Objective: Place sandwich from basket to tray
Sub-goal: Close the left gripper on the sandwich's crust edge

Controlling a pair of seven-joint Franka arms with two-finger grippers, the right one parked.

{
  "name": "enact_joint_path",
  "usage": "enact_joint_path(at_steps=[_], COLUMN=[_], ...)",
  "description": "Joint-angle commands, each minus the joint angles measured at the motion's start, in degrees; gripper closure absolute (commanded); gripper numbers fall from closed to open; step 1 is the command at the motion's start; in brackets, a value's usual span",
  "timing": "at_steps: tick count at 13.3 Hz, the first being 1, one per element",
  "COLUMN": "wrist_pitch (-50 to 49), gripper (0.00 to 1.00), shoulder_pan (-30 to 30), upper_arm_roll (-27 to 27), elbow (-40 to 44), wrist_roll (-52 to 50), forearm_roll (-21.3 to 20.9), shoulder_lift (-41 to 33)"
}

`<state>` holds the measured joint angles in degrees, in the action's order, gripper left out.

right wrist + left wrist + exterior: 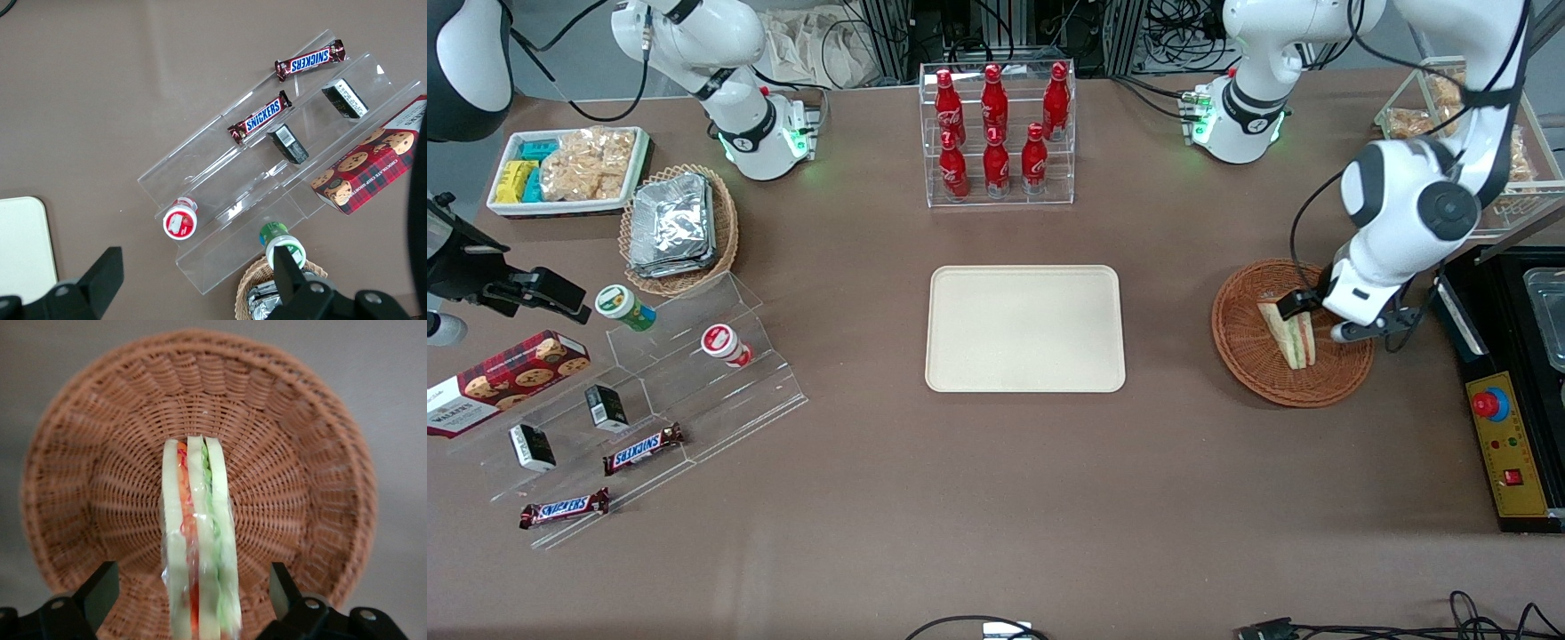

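Brown matte table (996, 498), cables and racks along its upper edge in front view. Cream tray (1024, 327) lies mid-table. Wicker basket (1249, 356) sits toward working arm's end. Sandwich (199, 547) stands on edge inside basket, filling layers facing wrist camera. Gripper (193, 590) low over basket, fingers (100, 590) spread wide above sandwich, not touching it. Sandwich's near end cut off in wrist view

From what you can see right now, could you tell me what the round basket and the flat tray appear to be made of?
The round reddish-brown basket looks like woven wicker, its strands plainly visible. The flat cream rectangular tray looks like matte moulded plastic, smooth with rounded corners. The open tool hovers above the wrapped sandwich in the basket.
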<state>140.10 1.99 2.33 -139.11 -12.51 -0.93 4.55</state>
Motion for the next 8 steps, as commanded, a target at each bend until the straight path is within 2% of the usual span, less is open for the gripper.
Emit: enact_joint_path(at_steps=[1, 2, 3, 5, 6, 7, 8], wrist_pitch=[3.3, 3.3, 3.3, 3.3, 3.3, 3.0, 1.9], gripper=[0.01, 0.05, 0.17, 0.64, 0.81, 0.89, 0.92], shoulder_pan=[0.1, 0.1, 0.1, 0.1, 0.1, 0.1, 0.1], upper_arm_roll=[0.0, 0.0, 0.0, -0.1, -0.1, -0.1, -0.1], elbow=[0.0, 0.1, 0.0, 0.0, 0.0, 0.0, 0.2], wrist_roll=[-1.2, -1.2, -1.2, -1.2, -1.3, -1.3, -1.1], forearm_roll=[-0.9, -0.9, -0.9, -0.9, -0.9, -0.9, -0.9], shoulder_lift=[3.8, 4.1, 4.1, 4.1, 4.1, 3.7, 2.4])
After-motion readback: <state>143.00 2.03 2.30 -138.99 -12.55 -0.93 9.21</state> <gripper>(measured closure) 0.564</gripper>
